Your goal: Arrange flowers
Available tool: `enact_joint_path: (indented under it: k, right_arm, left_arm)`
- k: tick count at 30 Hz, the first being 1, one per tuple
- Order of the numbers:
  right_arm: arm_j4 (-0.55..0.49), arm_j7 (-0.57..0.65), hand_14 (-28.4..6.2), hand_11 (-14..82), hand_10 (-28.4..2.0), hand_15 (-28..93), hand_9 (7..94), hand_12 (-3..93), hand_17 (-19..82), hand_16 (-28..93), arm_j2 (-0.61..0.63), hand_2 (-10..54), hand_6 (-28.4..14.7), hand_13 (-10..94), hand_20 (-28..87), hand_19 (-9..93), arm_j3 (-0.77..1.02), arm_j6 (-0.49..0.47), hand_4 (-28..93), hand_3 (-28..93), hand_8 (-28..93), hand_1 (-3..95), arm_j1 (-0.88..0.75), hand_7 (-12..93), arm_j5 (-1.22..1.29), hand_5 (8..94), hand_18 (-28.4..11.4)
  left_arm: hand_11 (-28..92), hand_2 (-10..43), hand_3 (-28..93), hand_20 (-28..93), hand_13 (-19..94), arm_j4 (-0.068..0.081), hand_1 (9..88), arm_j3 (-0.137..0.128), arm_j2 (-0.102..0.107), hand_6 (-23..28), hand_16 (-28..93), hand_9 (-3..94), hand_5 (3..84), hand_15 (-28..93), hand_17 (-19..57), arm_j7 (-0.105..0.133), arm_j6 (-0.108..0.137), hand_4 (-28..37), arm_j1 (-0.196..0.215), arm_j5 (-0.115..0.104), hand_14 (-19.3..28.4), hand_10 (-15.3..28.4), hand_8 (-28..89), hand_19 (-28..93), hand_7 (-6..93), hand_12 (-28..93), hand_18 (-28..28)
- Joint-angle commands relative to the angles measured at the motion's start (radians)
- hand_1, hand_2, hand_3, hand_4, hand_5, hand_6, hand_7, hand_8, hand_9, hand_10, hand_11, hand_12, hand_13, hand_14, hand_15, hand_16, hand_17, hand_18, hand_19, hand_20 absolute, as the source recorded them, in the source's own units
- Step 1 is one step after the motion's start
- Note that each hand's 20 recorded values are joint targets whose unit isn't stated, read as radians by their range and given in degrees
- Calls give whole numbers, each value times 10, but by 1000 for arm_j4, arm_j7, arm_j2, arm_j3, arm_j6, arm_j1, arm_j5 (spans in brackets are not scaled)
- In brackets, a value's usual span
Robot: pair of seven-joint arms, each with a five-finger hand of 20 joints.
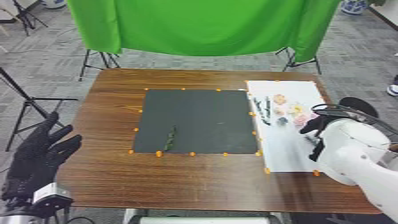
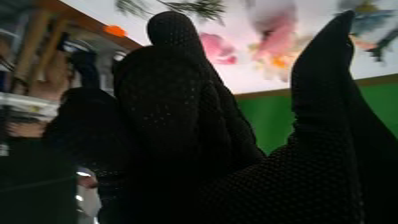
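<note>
Flowers [image 1: 296,108], at least five blooms, lie on one white sheet [image 1: 289,155] on the brown table [image 1: 187,190]. With twelve o'clock at the table's far edge, you find this sheet at three o'clock of one dark mat [image 1: 200,117]. Around the middle of the bloom cluster, note one peach bloom [image 1: 280,99] at eleven o'clock, one pink bloom [image 1: 299,120] at five and one blue-grey bloom [image 1: 282,121] between six and seven. Two dark green sprigs [image 1: 267,107] lie at the cluster's nine o'clock, side by side. One green stem [image 1: 171,137] lies on the mat, between seven and eight o'clock of its centre. More than ten orange markers [image 1: 160,153] line the edges of mat and sheet.

Your right hand [image 1: 313,131] is at the white sheet's far-right side, between four and five o'clock of the cluster. In the right wrist view, you see it released, fingers extended and thumb well apart from them, with pink and blue-grey blooms beyond; whether it touches the sheet, you cannot tell. Your left hand [image 1: 35,157], at the mat's eight o'clock beside the table's left edge, is also released, its fingers loosely spread. One green cloth [image 1: 204,30] hangs at twelve o'clock.
</note>
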Motion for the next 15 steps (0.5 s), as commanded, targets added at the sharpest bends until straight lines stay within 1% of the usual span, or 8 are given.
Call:
enact_joint_path:
  k: [1,3,6,7,8,9,11,15]
  right_arm:
    - [55,75,-110,253,-283,634,859,140,768,76,-11,-1,-266,884,-87,932,20,-54,-158,613,-80,367,-3,85,84,624,-56]
    - [68,87,-139,272,-284,669,844,142,754,57,-15,-3,-283,853,-81,932,33,-59,-151,598,-85,388,-7,98,125,636,-74]
    - [81,94,-167,357,-284,698,795,152,727,47,-21,-3,-284,821,-71,932,25,-67,-145,585,-95,405,-4,104,133,618,-93]
    - [81,100,-171,373,-284,700,787,154,724,46,-23,-4,-284,816,-78,932,37,-65,-144,582,-98,409,-17,104,149,614,-93]
    - [89,99,-173,381,-284,700,783,154,724,44,-22,-5,-284,815,-88,932,20,-58,-143,581,-103,412,1,104,154,607,-92]
    - [89,99,-172,381,-284,698,784,152,724,43,-21,-6,-284,815,-93,932,22,-62,-142,582,-105,413,-8,102,150,601,-92]
    - [96,90,-174,365,-284,665,786,149,714,38,-21,-9,-284,820,-123,932,11,-60,-143,587,-107,421,-1,100,154,597,-110]
    - [91,57,-191,326,-284,632,776,150,683,46,-19,-15,-281,802,-193,932,-18,-39,-154,609,-94,448,4,91,137,625,-139]
  left_arm:
    - [224,66,621,-80,200,-2,300,-2,-17,62,-117,261,296,550,-58,-12,3,-200,3,10,279,184,-72,576,73,115,284]
    - [223,65,622,-80,200,-2,300,-1,-35,62,-117,262,296,550,-58,-30,-5,-200,-6,27,279,184,-72,576,73,115,284]
    - [223,65,622,-80,200,-4,300,-7,-2,61,-118,262,296,550,-58,12,10,-200,20,-9,279,184,-72,576,73,114,284]
    - [223,65,622,-80,200,-3,300,-8,-33,62,-118,261,296,550,-58,-30,-3,-200,2,22,279,184,-72,576,73,114,284]
    - [222,65,622,-80,200,-3,300,-7,-21,62,-117,261,296,550,-58,-6,-1,-200,11,8,279,184,-72,577,73,114,284]
    - [222,65,623,-80,201,-3,300,-11,-35,62,-117,261,297,551,-58,-28,-7,-200,4,21,279,185,-72,576,72,114,284]
    - [222,65,623,-80,201,-2,300,-8,-40,62,-117,261,297,551,-58,-34,-5,-201,-3,27,279,184,-72,576,73,114,284]
    - [221,65,623,-80,201,-1,301,-5,-9,62,-117,262,297,551,-58,-4,4,-201,9,-4,279,184,-71,576,73,114,284]
